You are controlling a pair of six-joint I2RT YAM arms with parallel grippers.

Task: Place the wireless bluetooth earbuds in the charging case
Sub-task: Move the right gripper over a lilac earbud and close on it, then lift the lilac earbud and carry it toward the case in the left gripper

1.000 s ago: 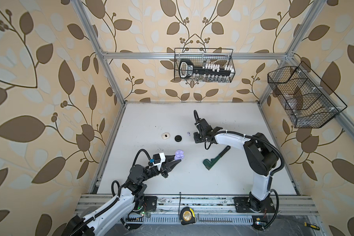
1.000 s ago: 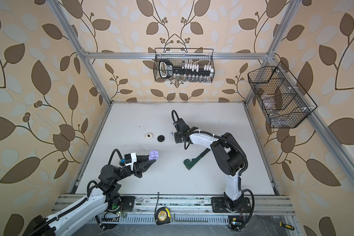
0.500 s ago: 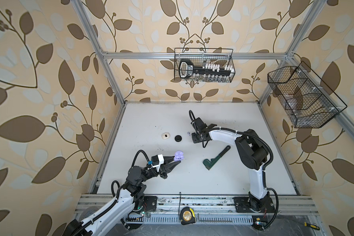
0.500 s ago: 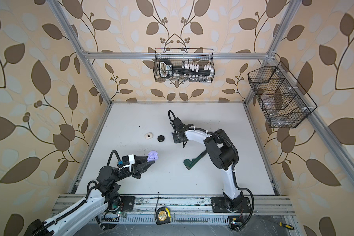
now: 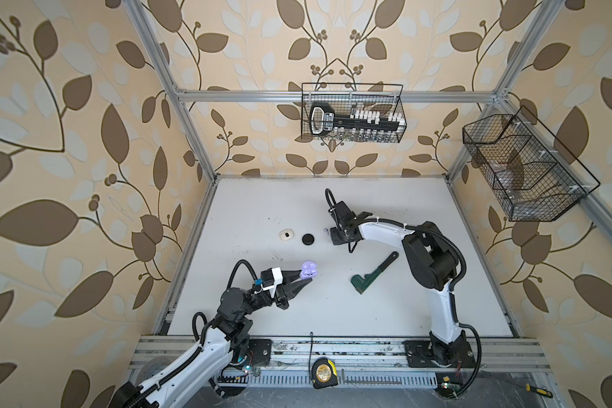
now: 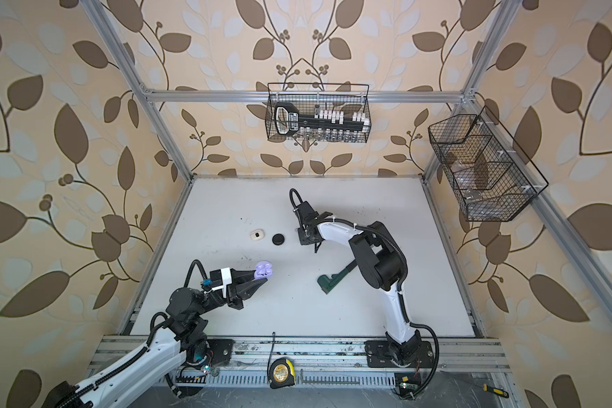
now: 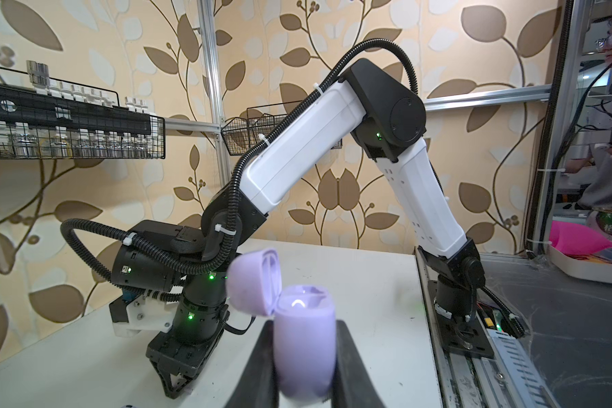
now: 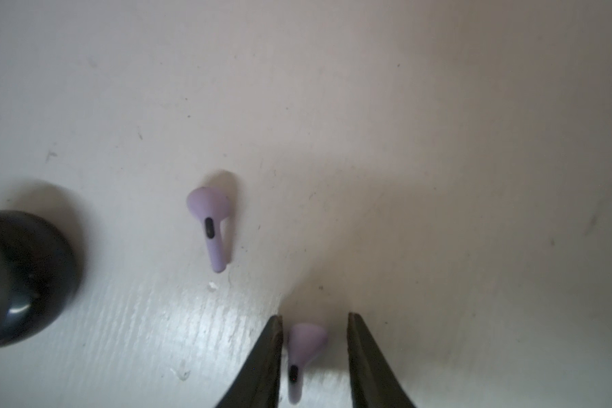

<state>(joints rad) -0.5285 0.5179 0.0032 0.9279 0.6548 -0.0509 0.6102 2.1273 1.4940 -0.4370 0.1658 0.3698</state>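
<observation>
The left gripper (image 7: pixel 302 328) is clamped on the lilac case (image 5: pixel 309 268), its lid open, nearer the arm bases than the black case (image 5: pixel 308 239). Just beyond the black case from the white case (image 5: pixel 286 235), the right gripper (image 8: pixel 313 318) stands narrow but unclosed around one lilac earbud (image 8: pixel 302 353) on the table (image 5: pixel 403 212). The other earbud (image 8: pixel 211 226) lies between it and the black case.

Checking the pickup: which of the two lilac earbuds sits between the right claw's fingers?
The earbud farther from the black case; the other lilac earbud lies outside the right claw, nearer that case.

Top views overhead, share table (image 5: pixel 262 197); wrist cams close.
</observation>
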